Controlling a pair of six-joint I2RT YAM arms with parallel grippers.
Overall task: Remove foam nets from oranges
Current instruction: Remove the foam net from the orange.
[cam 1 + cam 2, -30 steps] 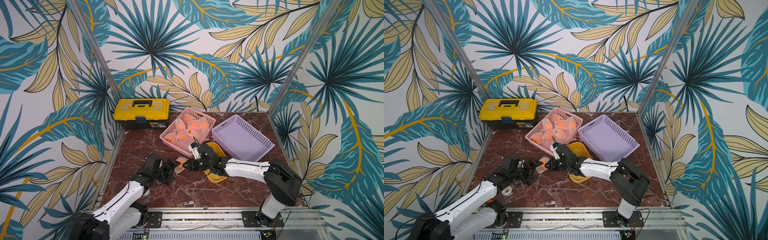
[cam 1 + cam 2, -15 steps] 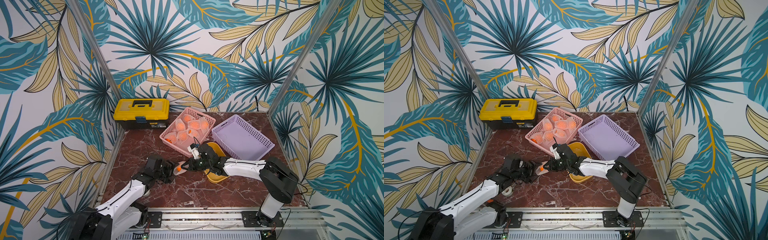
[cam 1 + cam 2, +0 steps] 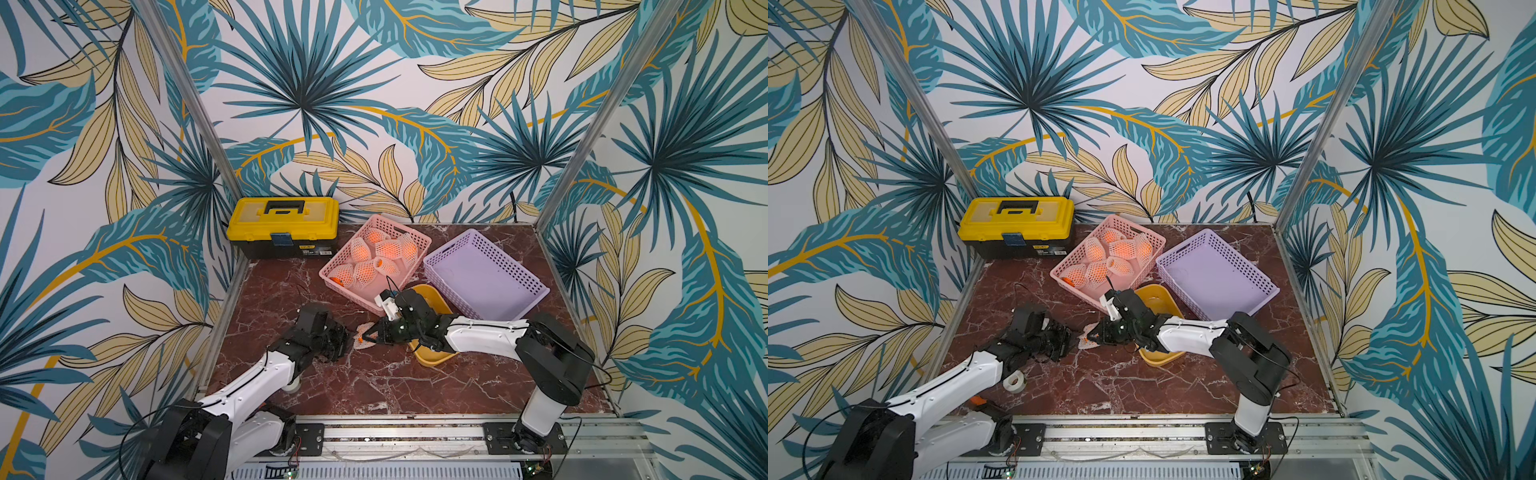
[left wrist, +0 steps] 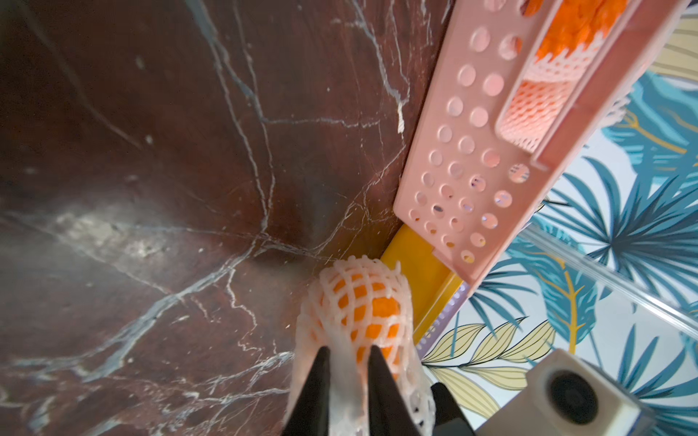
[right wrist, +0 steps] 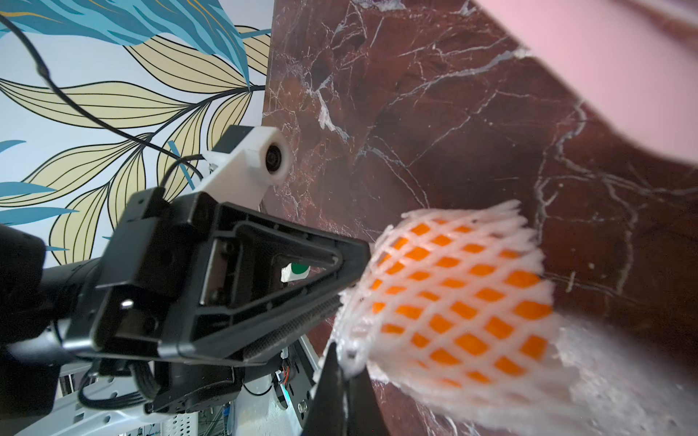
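Near the middle of the dark marbled surface (image 3: 374, 386), both arms meet on one orange (image 4: 377, 309) wrapped in its foam net (image 4: 359, 302), seen in both top views (image 3: 360, 336) (image 3: 1087, 336). The left pincer (image 4: 347, 351) comes in from 9 o'clock and is clenched on the net, with mesh bunched between its black fingers (image 4: 317, 377). The right pincer (image 5: 345, 362) comes in from 3 o'clock and is clamped on the frayed rim of the same net. The fruit is fully inside the sleeve.

From that orange, a yellow bin (image 3: 436, 357) sits just beside at 3 o'clock, under the right arm. A pink basket (image 3: 411, 237) at 12 o'clock holds the other netted oranges (image 3: 388, 249). A lilac basket (image 3: 536, 286) lies at 2 o'clock, a yellow toolbox (image 3: 282, 220) at 11 o'clock, and a tape roll (image 3: 1014, 381) at 8 o'clock by the left arm.
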